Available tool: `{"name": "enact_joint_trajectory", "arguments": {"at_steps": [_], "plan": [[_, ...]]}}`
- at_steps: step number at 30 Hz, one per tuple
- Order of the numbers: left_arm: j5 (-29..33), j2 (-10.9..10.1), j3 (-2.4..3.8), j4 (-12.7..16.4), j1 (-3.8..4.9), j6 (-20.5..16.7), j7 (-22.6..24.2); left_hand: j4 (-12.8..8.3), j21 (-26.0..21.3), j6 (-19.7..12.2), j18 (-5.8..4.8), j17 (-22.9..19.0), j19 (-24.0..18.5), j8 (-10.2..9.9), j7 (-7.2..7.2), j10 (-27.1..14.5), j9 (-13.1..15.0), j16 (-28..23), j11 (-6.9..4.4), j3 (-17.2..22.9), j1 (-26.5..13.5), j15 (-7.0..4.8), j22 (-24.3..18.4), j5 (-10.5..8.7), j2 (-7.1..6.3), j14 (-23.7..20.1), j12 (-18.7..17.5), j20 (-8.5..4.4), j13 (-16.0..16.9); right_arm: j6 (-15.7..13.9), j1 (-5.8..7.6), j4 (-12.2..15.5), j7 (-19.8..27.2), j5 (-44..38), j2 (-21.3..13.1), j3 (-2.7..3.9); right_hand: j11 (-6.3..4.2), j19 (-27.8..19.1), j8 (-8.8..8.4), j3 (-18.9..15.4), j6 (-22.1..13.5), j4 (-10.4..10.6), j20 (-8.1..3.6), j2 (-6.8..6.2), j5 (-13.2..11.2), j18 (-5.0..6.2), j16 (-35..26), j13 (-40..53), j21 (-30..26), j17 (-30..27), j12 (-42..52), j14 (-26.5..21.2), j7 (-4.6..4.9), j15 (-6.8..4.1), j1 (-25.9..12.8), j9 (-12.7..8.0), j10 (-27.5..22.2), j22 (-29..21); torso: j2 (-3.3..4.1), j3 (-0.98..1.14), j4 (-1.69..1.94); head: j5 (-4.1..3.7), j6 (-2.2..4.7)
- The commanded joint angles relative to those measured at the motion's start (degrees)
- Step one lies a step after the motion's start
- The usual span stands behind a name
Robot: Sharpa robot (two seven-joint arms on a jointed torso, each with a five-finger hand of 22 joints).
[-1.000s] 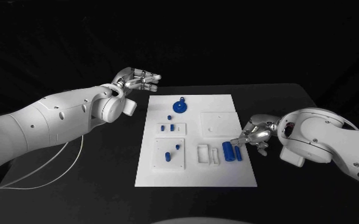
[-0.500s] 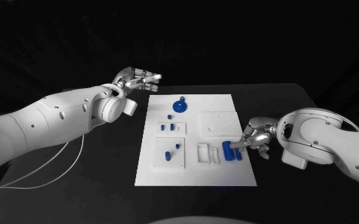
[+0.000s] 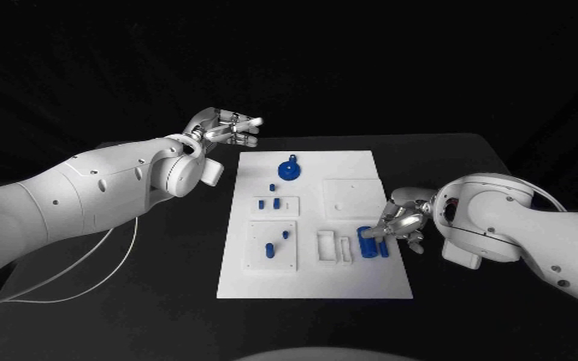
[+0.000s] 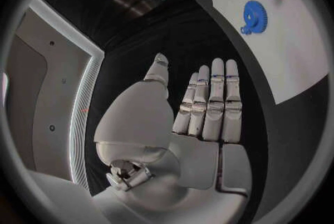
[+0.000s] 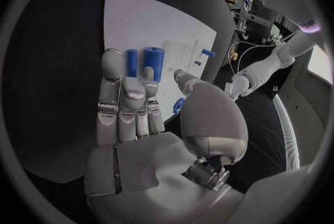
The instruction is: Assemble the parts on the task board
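Observation:
The white task board [image 3: 316,282] lies mid-table. On it are a blue gear [image 3: 291,170] at the far end, small blue pegs [image 3: 269,205] in a white block, two more pegs [image 3: 277,244] nearer, and a thick blue cylinder [image 3: 366,241] beside a slim blue peg [image 3: 383,246] at the right edge. My right hand [image 3: 401,221] reaches onto that edge, its fingertips [image 5: 148,72] at the ends of the cylinder [image 5: 153,62] and slim peg [image 5: 132,62], gripping nothing. My left hand [image 3: 225,129] hovers flat and empty past the board's far left corner; the gear [image 4: 255,15] lies to its right.
A white square block [image 3: 353,196] and a slotted white block [image 3: 335,248] sit on the board next to the cylinder. A white cable [image 3: 73,282] loops on the table under my left arm. Black tabletop surrounds the board [image 4: 292,40].
My right hand has crept left and slightly nearer, bringing its fingertips up against the thick cylinder and slim peg. The left hand has stayed put.

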Motion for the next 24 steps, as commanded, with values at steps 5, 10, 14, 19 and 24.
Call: {"name": "enact_joint_trajectory", "arguments": {"at_steps": [5, 10, 14, 19, 24], "plan": [[0.39, 0.26, 0.05, 0.27, -0.06, 1.03, 0.55, 0.81, 0.17, -0.69, -0.62, -0.03, -0.07, -0.09, 0.13, -0.61, 0.05, -0.12, 0.14, 0.18, -0.12, 0.31, -0.41, 0.20, -1.07, -0.69, 0.01, 0.37, 0.07, 0.34, -0.10, -0.80, -3.13, -2.33, 0.87, -0.56, -0.01, 2.09, -0.06, -1.24, -0.44, -1.03, -0.03, -0.26, -0.36, -0.76, -0.40, 0.05, -0.01, 0.38, -0.44, 0.35, -0.07, 0.21, 1.25, 0.51, -0.30, 0.19, 0.03, 0.00, -0.05, 0.90, 0.09], [0.39, 0.20, 0.05, 0.33, -0.06, 1.43, 0.29, 1.33, 0.35, -0.78, -0.51, -0.04, 0.18, -0.10, 0.17, -0.77, 0.05, -0.12, 0.18, 0.36, -0.07, 0.33, -0.69, 0.18, -1.22, -0.72, 0.02, 0.36, 0.07, 0.69, -0.12, -1.14, -3.25, -3.84, 1.32, -1.14, -0.02, 2.08, -0.07, -1.76, -0.44, -1.29, -0.02, -0.13, -0.35, -0.80, -0.42, 0.15, 0.01, 0.68, -0.53, 0.41, -0.13, 0.22, 1.45, 0.58, -0.25, 0.37, 0.03, -0.04, -0.07, 1.09, -0.10], [0.39, 0.18, 0.05, 0.36, -0.06, 1.73, 0.08, 1.46, 0.40, -0.81, -0.47, -0.03, 0.26, -0.10, 0.16, -0.80, 0.05, -0.12, 0.19, 0.33, -0.12, 0.33, -0.72, 0.19, -1.31, -0.69, 0.01, 0.36, 0.07, 0.72, -0.13, -1.35, -3.29, -4.76, 1.83, -1.61, -0.03, 2.10, -0.06, -1.86, -0.43, -1.33, -0.03, -0.17, -0.35, -0.81, -0.44, 0.19, 0.13, 0.78, -0.56, 0.43, -0.13, 0.22, 1.53, 0.58, -0.25, 0.49, 0.04, -0.03, -0.07, 1.14, -0.20], [0.39, 0.18, 0.04, 0.20, -0.06, 2.05, -0.22, 2.12, 0.32, -0.80, -0.48, -0.07, 0.03, -0.08, 0.19, -0.94, 0.06, -0.13, 0.25, 0.52, -0.09, 0.44, -0.97, 0.17, -1.63, -1.02, 0.01, 0.48, 0.07, 0.66, -0.14, -1.77, -3.32, -6.61, 2.85, -2.41, -0.04, 2.12, -0.05, -2.01, -0.35, -1.30, -0.04, -0.25, -0.35, -0.82, -0.34, 0.29, 0.26, 0.95, -0.46, 0.47, -0.14, 0.21, 1.49, 0.59, -0.15, 0.61, 0.01, -0.02, -0.16, 1.32, -0.33], [0.38, 0.21, 0.04, 0.12, -0.06, 2.19, -0.40, 2.12, 0.32, -0.80, -0.48, -0.07, 0.03, -0.08, 0.19, -0.94, 0.06, -0.13, 0.25, 0.52, -0.09, 0.44, -0.97, 0.17, -1.63, -1.02, 0.01, 0.48, 0.07, 0.49, -0.14, -2.04, -3.36, -7.81, 3.73, -2.94, -0.04, 2.13, -0.08, -2.20, -0.39, -1.15, -0.05, -0.43, -0.34, -0.83, -0.36, 0.36, 0.36, 1.03, -0.46, 0.48, -0.14, 0.21, 1.37, 0.56, -0.14, 0.72, 0.08, -0.01, -0.10, 1.28, -0.43]]}}
